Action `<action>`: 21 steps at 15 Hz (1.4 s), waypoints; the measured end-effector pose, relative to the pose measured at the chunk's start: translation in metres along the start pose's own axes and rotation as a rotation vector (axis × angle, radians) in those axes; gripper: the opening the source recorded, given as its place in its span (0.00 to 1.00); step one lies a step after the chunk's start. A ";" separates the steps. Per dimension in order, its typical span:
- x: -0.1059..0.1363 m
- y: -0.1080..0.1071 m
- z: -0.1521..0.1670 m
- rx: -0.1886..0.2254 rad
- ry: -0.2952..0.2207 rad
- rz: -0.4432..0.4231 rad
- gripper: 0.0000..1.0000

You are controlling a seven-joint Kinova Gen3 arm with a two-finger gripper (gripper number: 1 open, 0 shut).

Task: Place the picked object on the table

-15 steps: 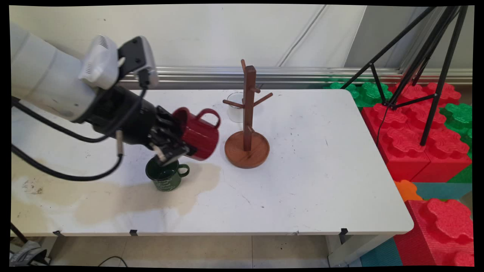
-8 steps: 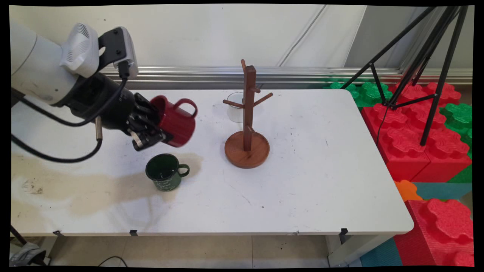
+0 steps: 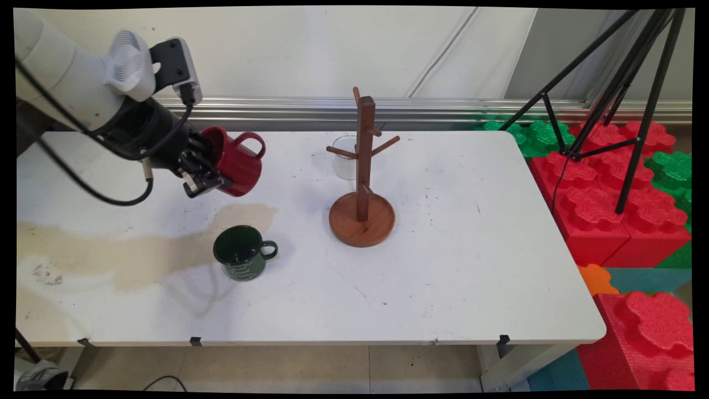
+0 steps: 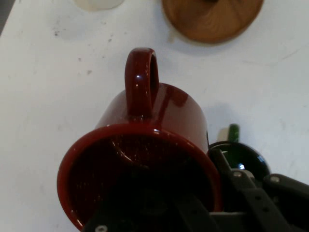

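Note:
My gripper (image 3: 206,169) is shut on the rim of a red mug (image 3: 235,160), held in the air over the table's left part. The mug lies tilted on its side, handle up, mouth toward the hand. In the hand view the red mug (image 4: 145,145) fills the middle, one finger inside its mouth and one outside at the right. A dark green mug (image 3: 242,252) stands upright on the table below and to the right of the gripper; its rim (image 4: 239,159) shows behind the linkage. A wooden mug tree (image 3: 363,177) stands farther right, its base (image 4: 212,19) at the hand view's top.
A white cup (image 3: 344,158) stands behind the mug tree. A brownish shadow falls over the white table (image 3: 454,249) at the left. Red and green foam blocks (image 3: 609,194) and a black tripod (image 3: 637,83) stand to the right of the table.
The arm has drawn back and to the left with the red mug, away from the mug tree. The green mug is uncovered and has not moved.

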 end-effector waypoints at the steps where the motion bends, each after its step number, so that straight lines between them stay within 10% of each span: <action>1: 0.001 -0.005 0.005 0.007 -0.012 0.003 0.00; 21: 0.036 -0.052 0.114 0.035 -0.257 -0.033 0.00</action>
